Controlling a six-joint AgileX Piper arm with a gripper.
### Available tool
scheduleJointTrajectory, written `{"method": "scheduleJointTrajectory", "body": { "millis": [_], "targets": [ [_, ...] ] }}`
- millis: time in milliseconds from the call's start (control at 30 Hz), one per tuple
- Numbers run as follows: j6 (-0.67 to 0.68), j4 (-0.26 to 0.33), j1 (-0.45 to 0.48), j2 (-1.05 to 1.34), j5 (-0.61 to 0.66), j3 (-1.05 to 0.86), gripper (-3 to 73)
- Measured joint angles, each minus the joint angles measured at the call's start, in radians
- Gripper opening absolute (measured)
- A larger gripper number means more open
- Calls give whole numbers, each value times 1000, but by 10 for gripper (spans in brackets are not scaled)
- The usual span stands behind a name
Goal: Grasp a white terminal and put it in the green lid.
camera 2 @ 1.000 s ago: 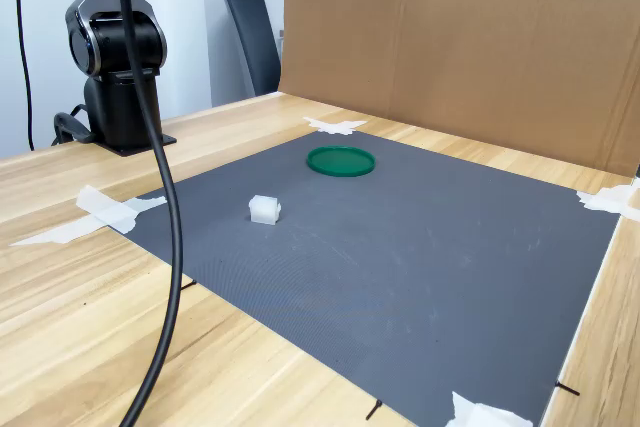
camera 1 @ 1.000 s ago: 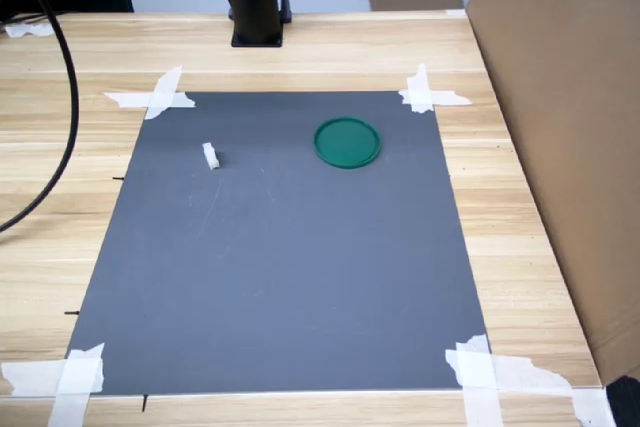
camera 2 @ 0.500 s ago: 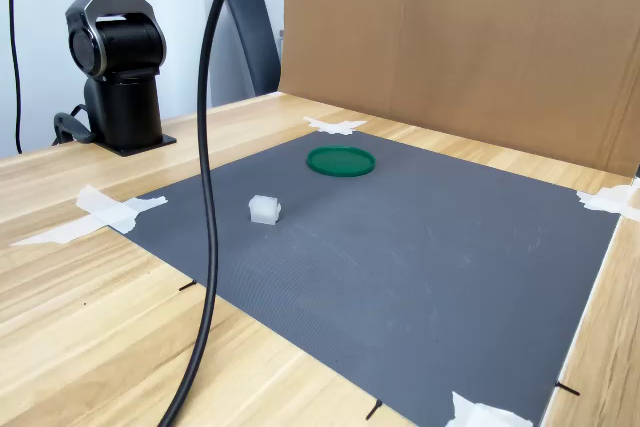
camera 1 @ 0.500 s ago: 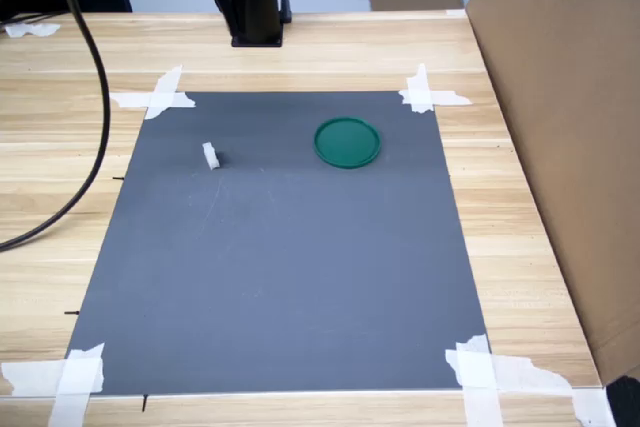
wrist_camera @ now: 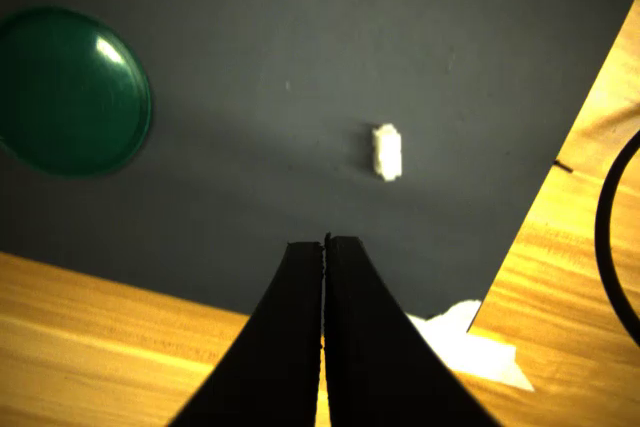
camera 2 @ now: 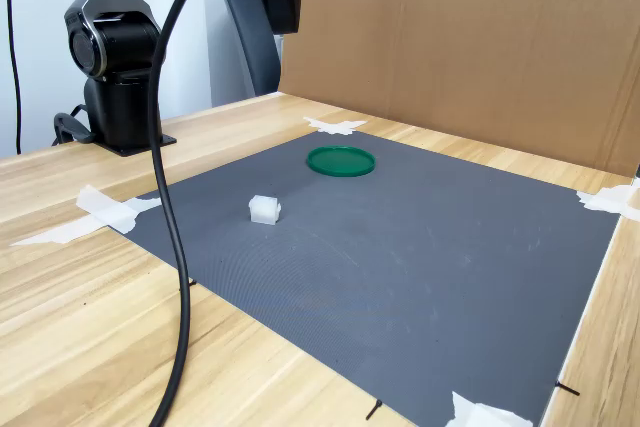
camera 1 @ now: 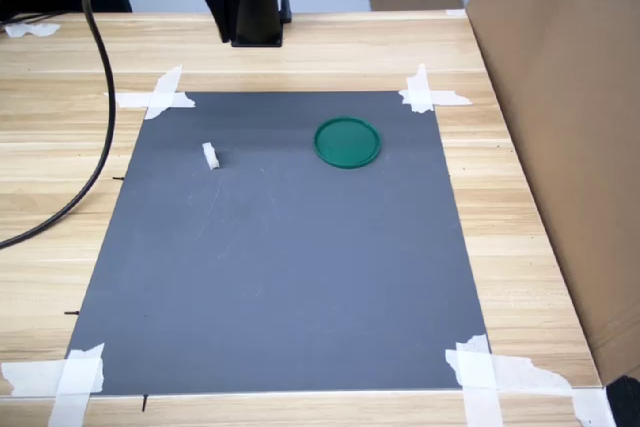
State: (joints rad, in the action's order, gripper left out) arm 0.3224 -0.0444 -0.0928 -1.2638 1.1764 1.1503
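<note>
My hand (wrist_camera: 324, 240) is pressed tight together and holds nothing. It hangs high over the edge of the gray mat (wrist_camera: 300, 97). The white terminal (wrist_camera: 387, 151) lies on the mat well below and ahead of my fingertips, not touching them. The green lid (wrist_camera: 70, 90) lies flat farther off to one side, well apart from the terminal. The mat is taped to the wooden surface (camera 1: 300, 47).

Open grey mat (camera 1: 280, 267) surrounds the white terminal (camera 1: 210, 155); the green lid (camera 1: 347, 142) lies well apart, and a cardboard wall (camera 1: 560, 127) borders the tabletop (camera 1: 40, 147).
</note>
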Motion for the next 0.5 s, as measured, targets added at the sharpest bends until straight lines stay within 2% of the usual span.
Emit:
{"method": "scheduleJointTrajectory", "body": {
  "millis": [133,500],
  "targets": [
    [-6,1,0,0,-56,0,-28],
    [-7,-15,9,-65,-86,0,-28]
  ]
}}
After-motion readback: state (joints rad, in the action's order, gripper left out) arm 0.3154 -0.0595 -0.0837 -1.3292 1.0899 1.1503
